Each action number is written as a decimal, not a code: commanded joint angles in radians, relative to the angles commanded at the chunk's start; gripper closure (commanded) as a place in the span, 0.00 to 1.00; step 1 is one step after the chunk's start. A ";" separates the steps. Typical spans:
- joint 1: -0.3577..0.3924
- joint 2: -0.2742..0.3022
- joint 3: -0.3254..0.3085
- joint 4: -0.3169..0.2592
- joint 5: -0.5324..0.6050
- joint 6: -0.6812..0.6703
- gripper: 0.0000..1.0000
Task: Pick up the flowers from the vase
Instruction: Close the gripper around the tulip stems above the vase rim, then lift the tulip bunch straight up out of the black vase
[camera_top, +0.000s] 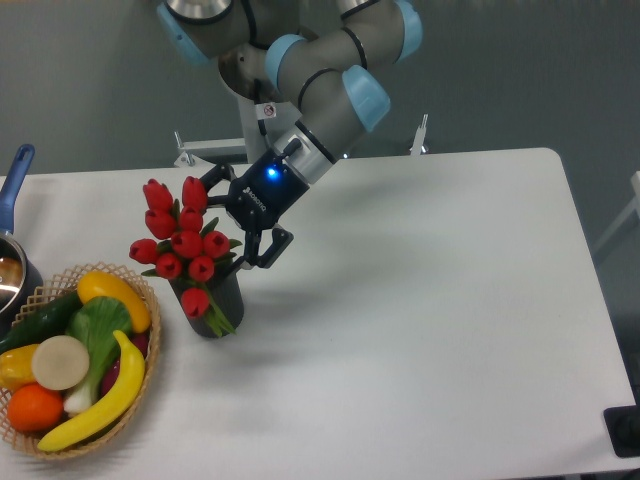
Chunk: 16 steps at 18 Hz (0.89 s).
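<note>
The flowers (181, 236), a bunch of red tulip buds with green leaves, stand in the vase (216, 303), a short black cylinder on the white table's left part. One bud hangs over the vase's front rim. My gripper (243, 214) comes in from the upper right, tilted, right beside the bunch's right side. Its jaws stand wide apart, one finger (214, 180) near the top buds and the other (272, 247) just right of the vase's mouth. It looks open and holds nothing; the stems are hidden behind the buds.
A wicker basket (143, 362) of colourful fruit and vegetables sits just left of the vase, at the table's front left corner. A pot with a blue handle (14, 178) stands at the left edge. A metal fixture (200, 152) is at the table's back edge.
</note>
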 joint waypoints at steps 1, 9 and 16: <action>0.000 0.002 -0.002 0.000 0.000 0.000 0.10; 0.002 0.001 0.000 0.000 0.000 0.017 1.00; 0.012 0.038 0.006 0.000 -0.020 0.009 1.00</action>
